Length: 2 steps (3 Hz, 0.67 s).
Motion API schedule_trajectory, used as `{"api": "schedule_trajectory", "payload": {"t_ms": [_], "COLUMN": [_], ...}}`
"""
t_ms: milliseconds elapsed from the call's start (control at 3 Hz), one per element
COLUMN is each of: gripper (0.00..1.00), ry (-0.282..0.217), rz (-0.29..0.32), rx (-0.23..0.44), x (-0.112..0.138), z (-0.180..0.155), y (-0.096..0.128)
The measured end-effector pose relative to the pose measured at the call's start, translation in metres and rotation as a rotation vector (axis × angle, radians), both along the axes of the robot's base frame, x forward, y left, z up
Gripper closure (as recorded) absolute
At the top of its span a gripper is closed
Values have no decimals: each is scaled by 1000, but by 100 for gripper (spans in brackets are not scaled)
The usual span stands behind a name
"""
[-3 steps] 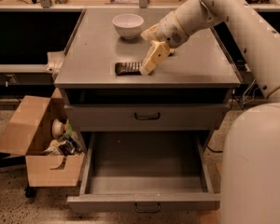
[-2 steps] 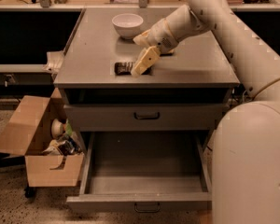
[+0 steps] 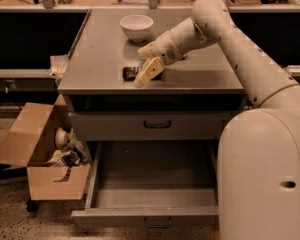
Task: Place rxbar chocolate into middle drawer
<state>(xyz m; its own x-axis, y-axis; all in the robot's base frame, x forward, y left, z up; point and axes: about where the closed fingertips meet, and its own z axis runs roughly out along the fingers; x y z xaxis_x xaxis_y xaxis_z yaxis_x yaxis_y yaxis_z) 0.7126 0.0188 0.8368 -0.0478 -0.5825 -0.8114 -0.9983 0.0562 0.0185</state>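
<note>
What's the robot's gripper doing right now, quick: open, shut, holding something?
Gripper: fingers open, holding nothing, low over the cabinet top right at the rxbar chocolate, which lies flat there.

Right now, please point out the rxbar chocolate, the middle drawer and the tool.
rxbar chocolate [image 3: 129, 73], camera view: left end of its dark wrapper.
middle drawer [image 3: 155, 196], camera view: its bare floor.
tool [image 3: 139, 69], camera view: between its fingertips, at the bar's right end.
</note>
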Motion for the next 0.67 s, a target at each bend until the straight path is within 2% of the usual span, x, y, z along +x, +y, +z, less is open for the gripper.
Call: {"api": "schedule_trajectory", "payload": {"t_ms": [333, 667], "gripper": [0, 17], "ry": [27, 41], "rz": [-27, -57], "rx": [92, 141], "x": [4, 3], "z": [-9, -11], "y": [-4, -15]}}
